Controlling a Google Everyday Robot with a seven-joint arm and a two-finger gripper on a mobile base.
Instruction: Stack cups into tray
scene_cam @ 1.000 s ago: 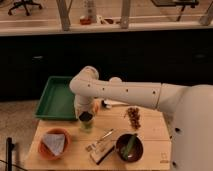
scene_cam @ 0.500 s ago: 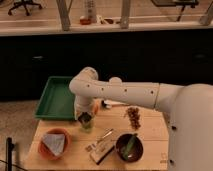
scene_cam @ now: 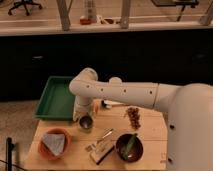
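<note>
A small dark metallic cup (scene_cam: 85,122) stands upright on the wooden table (scene_cam: 150,132), just in front of the green tray (scene_cam: 56,97). The tray lies at the table's back left and looks empty. My gripper (scene_cam: 83,115) points down from the white arm (scene_cam: 120,92) and sits right over the cup, at its rim. An orange object (scene_cam: 96,106), possibly another cup, shows partly behind the wrist.
An orange bowl with a grey cloth (scene_cam: 54,143) sits at the front left. A dark bowl with a green item (scene_cam: 129,147) is at the front right. Cutlery and a packet (scene_cam: 101,146) lie between them. A brown cluster (scene_cam: 133,116) lies mid-right.
The gripper has opened over the cup. The cup and the other objects have stayed in place.
</note>
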